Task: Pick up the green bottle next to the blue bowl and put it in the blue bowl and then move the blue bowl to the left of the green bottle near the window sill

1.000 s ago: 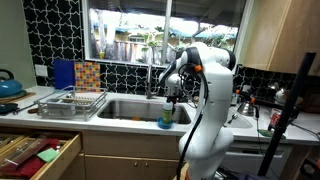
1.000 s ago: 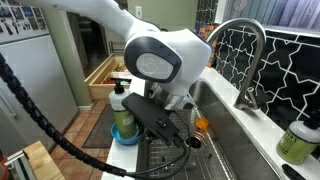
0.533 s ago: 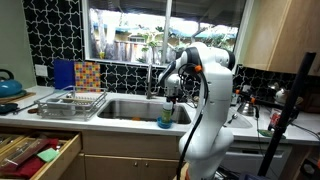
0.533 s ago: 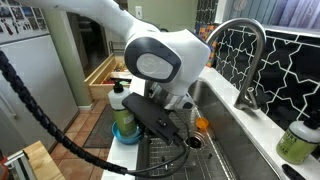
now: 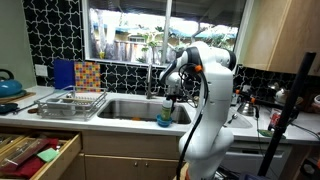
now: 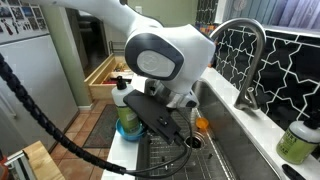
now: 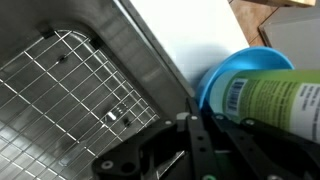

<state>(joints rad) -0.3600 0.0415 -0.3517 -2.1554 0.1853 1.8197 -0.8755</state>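
The blue bowl (image 7: 213, 82) sits at the sink's edge on the white counter, with a green bottle (image 7: 275, 98) with a barcode label standing in it. In an exterior view the bottle (image 6: 122, 106) has a black pump top and rises out of the bowl (image 6: 128, 131). My gripper (image 7: 201, 126) has its black fingers closed over the bowl's near rim. In an exterior view the gripper (image 5: 168, 106) hangs just above the bowl (image 5: 163, 121) at the sink's front corner. A second green bottle (image 6: 297, 141) stands by the window sill.
A steel sink with a wire grid (image 7: 70, 100) lies beside the bowl. The curved faucet (image 6: 245, 60) stands behind the sink. An orange item (image 6: 202, 125) lies in the sink. A dish rack (image 5: 70, 103) is on the counter and a drawer (image 5: 35, 155) stands open below.
The bowl with the bottle in it has shifted slightly up and toward the sink together with my gripper.
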